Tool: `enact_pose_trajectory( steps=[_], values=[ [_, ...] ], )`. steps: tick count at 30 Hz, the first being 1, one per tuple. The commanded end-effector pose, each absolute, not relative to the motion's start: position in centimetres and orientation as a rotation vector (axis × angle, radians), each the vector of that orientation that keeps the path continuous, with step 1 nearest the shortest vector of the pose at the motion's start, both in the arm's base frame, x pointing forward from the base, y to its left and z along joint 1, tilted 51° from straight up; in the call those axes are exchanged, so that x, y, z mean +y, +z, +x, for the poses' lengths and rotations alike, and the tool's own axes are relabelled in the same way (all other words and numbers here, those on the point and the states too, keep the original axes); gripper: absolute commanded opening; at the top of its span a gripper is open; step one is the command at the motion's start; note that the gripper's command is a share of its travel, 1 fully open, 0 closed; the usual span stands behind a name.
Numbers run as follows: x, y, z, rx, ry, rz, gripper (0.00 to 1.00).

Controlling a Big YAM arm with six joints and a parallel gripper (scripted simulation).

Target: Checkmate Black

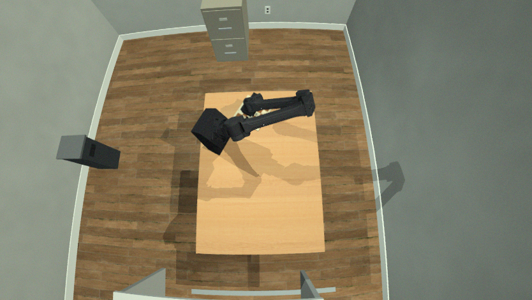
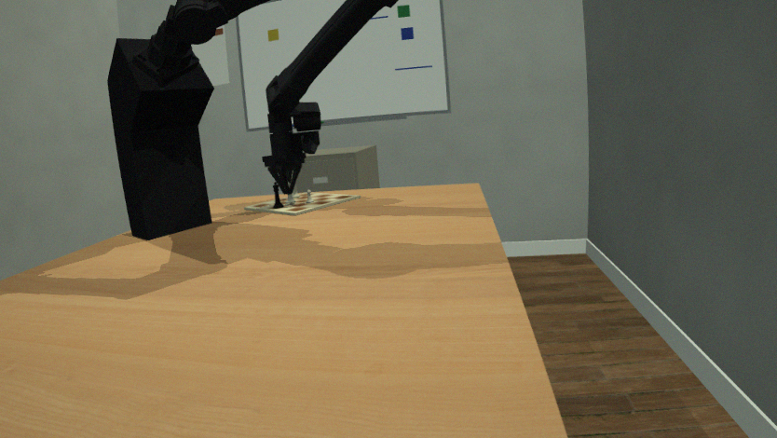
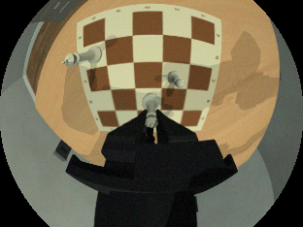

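In the wrist view we see the gripper [image 3: 151, 129] closed narrowly on a white chess piece [image 3: 151, 106], which it holds by the upper part, low over the near rows of the chessboard [image 3: 209, 53]. We cannot tell if the base of the piece touches the board. This view also shows a second white piece [image 3: 173, 79] just beside it on the board, and a pale piece [image 3: 84, 57] at the left edge (its colour is not sure here).

The exterior view gives what the wrist camera hides: a black piece [image 2: 277, 197] stands upright at the middle of the near left edge of the board [image 2: 326, 202], and the gripper [image 2: 288, 187] points straight down, close beside it. In the top view the arm [image 1: 273, 112] covers almost all the board, so we read no pieces there.

The board lies at the far end of a light wooden table [image 2: 271, 336], near the black pedestal [image 2: 157, 163] of the arm. Behind are a whiteboard [image 2: 347, 70] and a grey filing cabinet [image 2: 347, 168]; the floor [image 2: 597, 336] is dark wood planks.
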State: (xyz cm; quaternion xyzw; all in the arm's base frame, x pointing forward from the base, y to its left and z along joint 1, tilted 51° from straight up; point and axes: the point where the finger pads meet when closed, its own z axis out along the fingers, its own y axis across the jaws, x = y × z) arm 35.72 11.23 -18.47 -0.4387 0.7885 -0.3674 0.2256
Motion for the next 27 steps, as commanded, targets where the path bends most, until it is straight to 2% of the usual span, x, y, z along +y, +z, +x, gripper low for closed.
enact_pose_trajectory(
  steps=[1,27],
  values=[
    [11.62,-19.01,35.62,2.164,-1.012,-1.239,0.0],
    [12.01,-19.29,35.29,2.166,-1.005,-1.223,0.0]
  ],
)
